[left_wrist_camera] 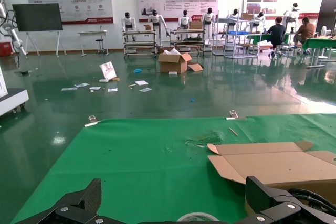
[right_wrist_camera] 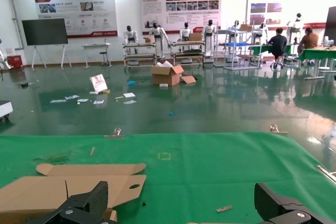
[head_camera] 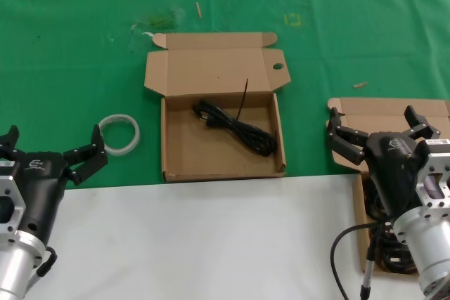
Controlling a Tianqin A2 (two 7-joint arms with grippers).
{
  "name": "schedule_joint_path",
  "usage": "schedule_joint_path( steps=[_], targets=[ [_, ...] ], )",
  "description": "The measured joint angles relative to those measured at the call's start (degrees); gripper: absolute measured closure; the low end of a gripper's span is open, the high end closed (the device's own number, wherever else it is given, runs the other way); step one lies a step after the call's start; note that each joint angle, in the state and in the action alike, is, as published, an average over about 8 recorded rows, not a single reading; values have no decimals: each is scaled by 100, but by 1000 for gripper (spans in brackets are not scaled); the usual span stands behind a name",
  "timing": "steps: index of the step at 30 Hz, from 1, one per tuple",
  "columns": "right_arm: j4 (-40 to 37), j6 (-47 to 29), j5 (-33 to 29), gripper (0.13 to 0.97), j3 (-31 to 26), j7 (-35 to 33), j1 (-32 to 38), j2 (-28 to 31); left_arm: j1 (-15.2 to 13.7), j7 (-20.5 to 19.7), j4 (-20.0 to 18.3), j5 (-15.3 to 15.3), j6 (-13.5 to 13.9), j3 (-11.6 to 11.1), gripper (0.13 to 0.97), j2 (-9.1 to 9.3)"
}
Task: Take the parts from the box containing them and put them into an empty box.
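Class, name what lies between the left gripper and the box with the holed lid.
In the head view, a white ring on green cloth.

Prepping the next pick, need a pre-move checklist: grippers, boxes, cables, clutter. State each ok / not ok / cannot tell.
1. Right gripper open, nothing held, above the source box: ok.
2. Left gripper open, idle beside the white ring: ok.
3. Target box, lid folded back, interior reachable: ok.
4. One black cable bundle already lies inside it: ok.
5. Cables left in the source box: some show under the right arm; how many, cannot tell.
6. The ring sits outside both boxes: ok.
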Motion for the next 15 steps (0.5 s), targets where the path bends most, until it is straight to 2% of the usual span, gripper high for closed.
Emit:
schedule_joint_path(
  steps=[15],
  targets=[
    [0, 0, 0, 129, 0, 0, 0, 0, 0, 0, 0, 0, 0, 0, 132, 0]
  ],
)
